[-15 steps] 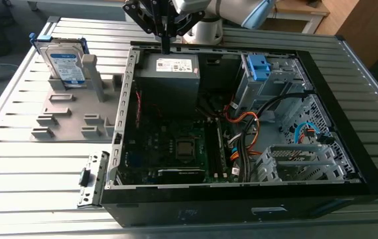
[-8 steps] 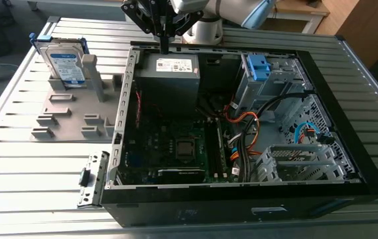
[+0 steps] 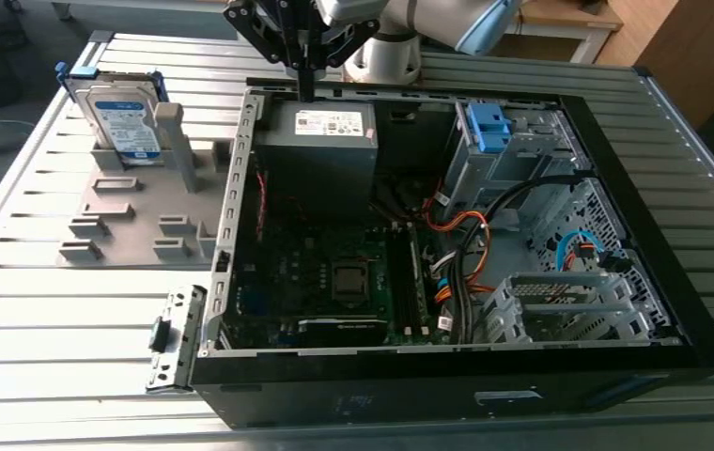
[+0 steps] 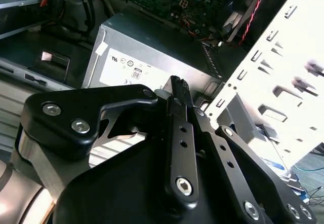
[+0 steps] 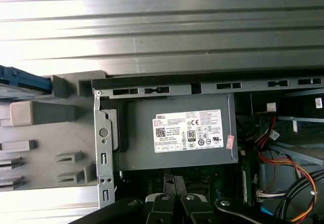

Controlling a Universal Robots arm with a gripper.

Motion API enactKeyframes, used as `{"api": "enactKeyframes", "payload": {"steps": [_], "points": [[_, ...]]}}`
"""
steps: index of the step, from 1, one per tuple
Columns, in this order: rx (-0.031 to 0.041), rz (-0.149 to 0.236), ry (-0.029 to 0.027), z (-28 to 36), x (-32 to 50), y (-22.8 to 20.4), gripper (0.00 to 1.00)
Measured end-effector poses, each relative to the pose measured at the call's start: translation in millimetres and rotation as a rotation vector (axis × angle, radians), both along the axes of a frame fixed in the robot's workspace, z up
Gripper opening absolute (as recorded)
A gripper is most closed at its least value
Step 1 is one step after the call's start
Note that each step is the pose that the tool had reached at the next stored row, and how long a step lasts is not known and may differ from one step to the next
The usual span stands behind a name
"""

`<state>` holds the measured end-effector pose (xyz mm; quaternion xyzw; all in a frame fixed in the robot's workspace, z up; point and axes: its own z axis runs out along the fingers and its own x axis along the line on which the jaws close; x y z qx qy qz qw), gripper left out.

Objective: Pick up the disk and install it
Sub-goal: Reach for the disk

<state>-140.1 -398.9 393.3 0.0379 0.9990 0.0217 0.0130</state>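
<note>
I read this as robotics lab or assembly workshop. Saw ribbed aluminium tabletop [image 3: 31, 310], robot arm base [image 3: 382, 56] standing at its far edge, opened computer case [image 3: 370, 399] with board and wiring bared, and grey slotted fixture [image 3: 119, 211] holding disk [image 3: 125, 117] upright. Wooden furniture [image 3: 695, 47] stood behind.

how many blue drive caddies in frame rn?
2. One frames the disk, standing upright on the grey fixture at the exterior view's left. One bare blue caddy sits inside the computer case. Others may be hidden.
</note>
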Motion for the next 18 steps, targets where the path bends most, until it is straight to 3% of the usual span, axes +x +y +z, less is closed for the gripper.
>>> {"api": "enactKeyframes", "payload": {"steps": [18], "points": [[0.0,0.0,0.0,0.0,-9.8,0.0,0.11]]}}
